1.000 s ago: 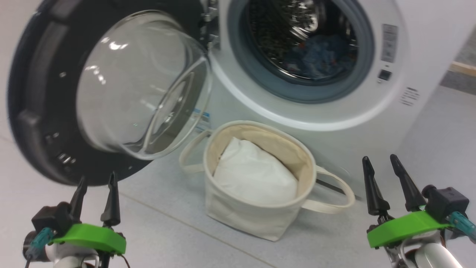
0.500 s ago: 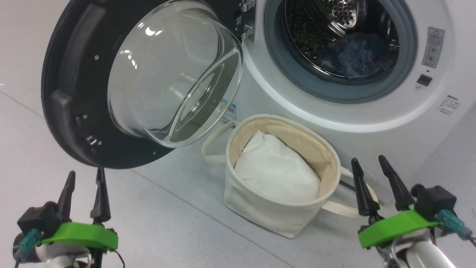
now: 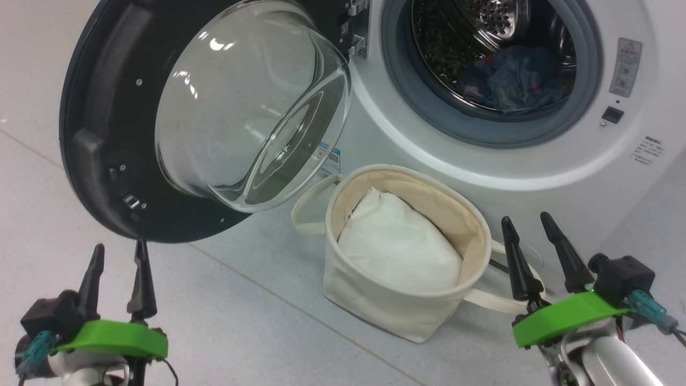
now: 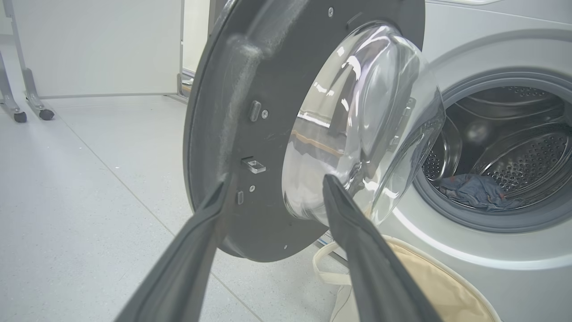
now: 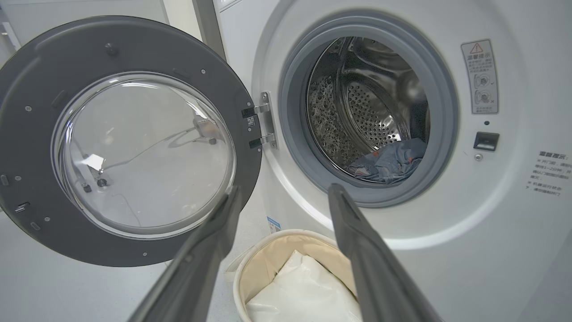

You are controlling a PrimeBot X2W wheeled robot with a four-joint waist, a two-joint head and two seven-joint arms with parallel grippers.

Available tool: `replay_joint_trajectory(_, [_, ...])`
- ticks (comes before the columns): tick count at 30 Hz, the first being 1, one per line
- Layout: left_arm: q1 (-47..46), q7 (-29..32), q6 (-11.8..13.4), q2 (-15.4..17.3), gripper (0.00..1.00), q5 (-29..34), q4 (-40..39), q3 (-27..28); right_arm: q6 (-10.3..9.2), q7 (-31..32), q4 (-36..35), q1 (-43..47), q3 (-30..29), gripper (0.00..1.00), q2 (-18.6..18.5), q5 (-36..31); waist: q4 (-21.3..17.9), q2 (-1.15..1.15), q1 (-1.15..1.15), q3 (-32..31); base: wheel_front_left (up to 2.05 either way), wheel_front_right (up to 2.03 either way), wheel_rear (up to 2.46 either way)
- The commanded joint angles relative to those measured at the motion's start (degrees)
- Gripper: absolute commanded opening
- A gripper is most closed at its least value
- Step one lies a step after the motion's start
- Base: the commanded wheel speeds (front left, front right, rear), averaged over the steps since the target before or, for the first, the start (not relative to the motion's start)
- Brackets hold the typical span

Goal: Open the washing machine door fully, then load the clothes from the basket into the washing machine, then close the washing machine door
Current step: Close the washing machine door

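since half a second ago the scene holds its place in the head view; the right gripper (image 3: 525, 217) sits slightly higher than before, the left gripper (image 3: 119, 244) has barely shifted. a second ago the whole picture sat differently, which is camera motion. the washing machine door (image 3: 107, 134) hangs swung wide on the left: broad glossy black rim, bulging clear glass bowl (image 3: 252, 102) with bright reflections. the washing machine (image 3: 429, 161) is smooth white, with a grey rubber ring (image 3: 396, 69) around a perforated steel drum (image 3: 482, 21). the clothes (image 3: 514, 69), crumpled blue fabric with small orange specks, lie low in the drum. the basket (image 3: 386, 311), a soft cream canvas tub with looped handles, stands on the pale grey floor (image 3: 241, 321) just before the machine, below the door's bowl, with a plain white cloth bundle (image 3: 396, 246) inside. both arms stay low at the frame's bottom corners, with tapered dark fingers pointing up from green mounts (image 3: 112, 338). each claw is parted by a clear gap and grips nothing; the right one is just beside the basket's handle.
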Motion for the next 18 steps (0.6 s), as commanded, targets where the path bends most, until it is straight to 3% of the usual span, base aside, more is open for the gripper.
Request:
replay_joint_trajectory(1, [-1.13, -0.27, -0.27, 0.72, 1.0, 0.47, -1.95, 1.71, 0.43, -0.7, -1.85, -1.53, 0.74, 1.0, -0.5, 0.13, -0.05, 0.0, 0.0, -0.09, 0.0, 0.0, 0.0])
replay_joint_trajectory(13, [-1.73, -0.27, -0.38, 0.77, 1.0, -0.28, -2.15, 0.54, 0.43, -0.7, -2.01, -0.58, -0.15, 1.0, -0.32, -0.09, -0.25, 0.0, 0.0, -0.41, 0.0, 0.0, 0.0])
replay_joint_trajectory(14, [-1.83, -0.27, -0.38, 0.82, 0.71, -0.65, -2.63, 0.18, 0.43, -0.7, -2.05, -0.49, -0.23, 1.0, -0.31, -0.13, -0.27, 0.0, 0.0, -0.46, 0.0, 0.0, 0.0])
replay_joint_trajectory(15, [-1.94, -0.27, -0.38, 0.88, 0.0, -1.21, -3.03, -0.21, 0.43, -0.7, -2.06, -0.4, -0.3, 1.0, -0.32, -0.16, -0.3, 0.0, 0.0, -0.52, 0.0, 0.0, 0.0])
replay_joint_trajectory(18, [-3.16, -0.27, -0.38, 1.18, 0.0, -4.12, -5.11, -1.5, 0.43, -0.7, -2.11, 0.02, -0.6, 1.0, -0.35, -0.26, -0.39, 0.0, 0.0, -0.76, 0.0, 0.0, 0.0])
